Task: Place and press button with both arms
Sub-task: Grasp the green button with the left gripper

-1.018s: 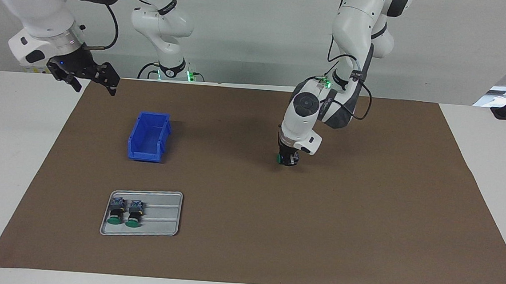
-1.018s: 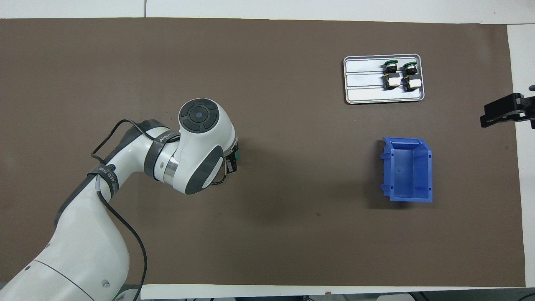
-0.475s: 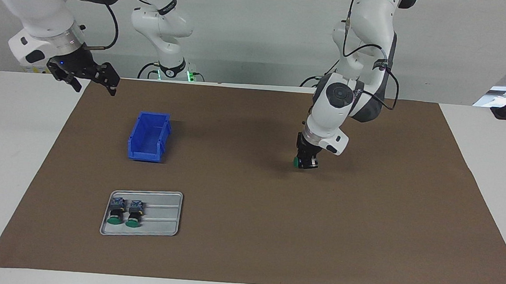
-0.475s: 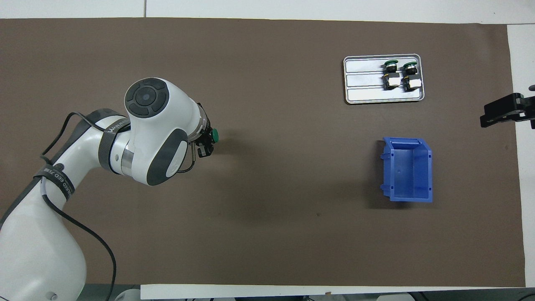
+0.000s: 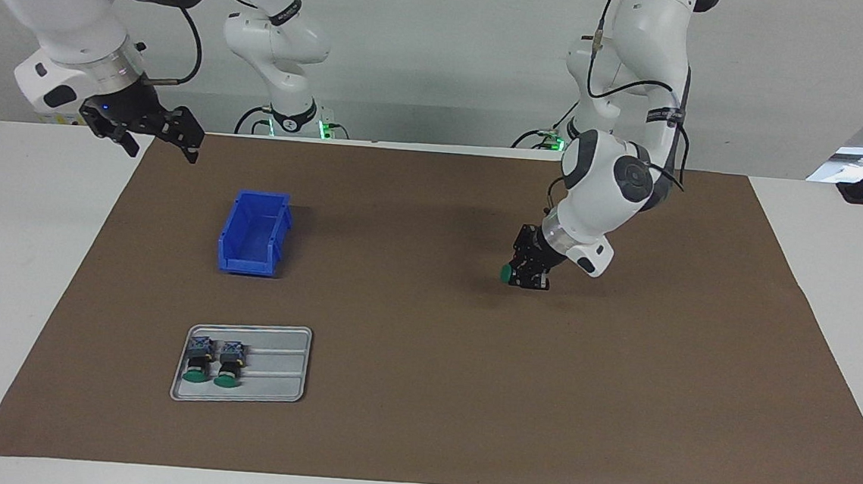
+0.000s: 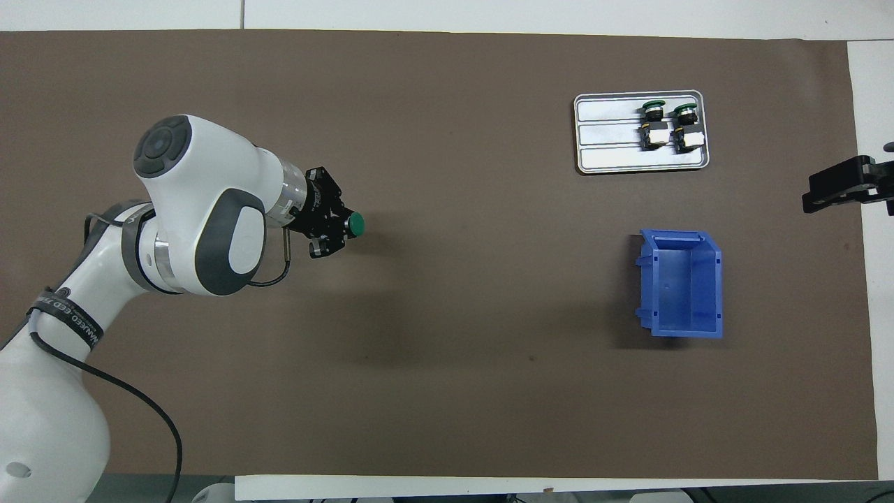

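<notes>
I see my right gripper (image 5: 157, 132) waiting, fingers spread, over the mat's (image 5: 421, 393) edge; blue bin (image 5: 254, 232) and tray (image 5: 269, 394) of two spare buttons (image 5: 212, 361) nearby. My left gripper (image 5: 529, 275) clamps the button (image 6: 356, 223) above bare mat; the overhead view shows its green cap best.

Left gripper (image 6: 334, 230) clamped on green-capped button (image 6: 356, 223), over brown mat (image 6: 447, 391) toward left arm's end.
Right gripper (image 6: 834, 187) at right arm's table edge, waiting. Blue bin (image 6: 681, 283) near that end; metal tray (image 6: 607, 150) with two buttons (image 6: 668, 126) farther from robots.
</notes>
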You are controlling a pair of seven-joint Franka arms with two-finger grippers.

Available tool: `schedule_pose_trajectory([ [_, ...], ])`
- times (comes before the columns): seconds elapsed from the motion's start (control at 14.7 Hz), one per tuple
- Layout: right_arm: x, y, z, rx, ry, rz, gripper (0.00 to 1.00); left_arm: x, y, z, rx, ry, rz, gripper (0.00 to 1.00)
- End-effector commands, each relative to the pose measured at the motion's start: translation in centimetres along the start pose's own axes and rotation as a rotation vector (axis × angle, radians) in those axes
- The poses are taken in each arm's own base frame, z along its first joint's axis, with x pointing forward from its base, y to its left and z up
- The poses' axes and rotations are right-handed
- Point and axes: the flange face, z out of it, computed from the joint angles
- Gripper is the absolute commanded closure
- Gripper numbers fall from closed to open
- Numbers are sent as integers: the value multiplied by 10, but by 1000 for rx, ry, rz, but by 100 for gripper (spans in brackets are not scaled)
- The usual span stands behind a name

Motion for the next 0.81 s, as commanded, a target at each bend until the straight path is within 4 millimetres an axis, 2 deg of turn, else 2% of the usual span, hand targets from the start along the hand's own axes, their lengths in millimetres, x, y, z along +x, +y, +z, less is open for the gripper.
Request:
schedule_pose_trajectory([
  [0.0, -8, 1, 0, 4, -3, -17, 1, 10, -12, -6, 7, -125, 37, 94],
  [0.07, -8, 1, 0, 5, -3, -17, 1, 14, -14, -4, 9, -178, 48, 94],
  [0.2, -8, 1, 0, 5, -2, -17, 1, 35, -11, -9, -4, -250, 81, 94],
  [0.54, -8, 1, 0, 4, -3, -19, 1, 32, -27, -10, 44, -423, 156, 93],
  [0.75, -8, 1, 0, 5, -3, -17, 1, 59, -25, -17, -7, -559, 118, 94],
])
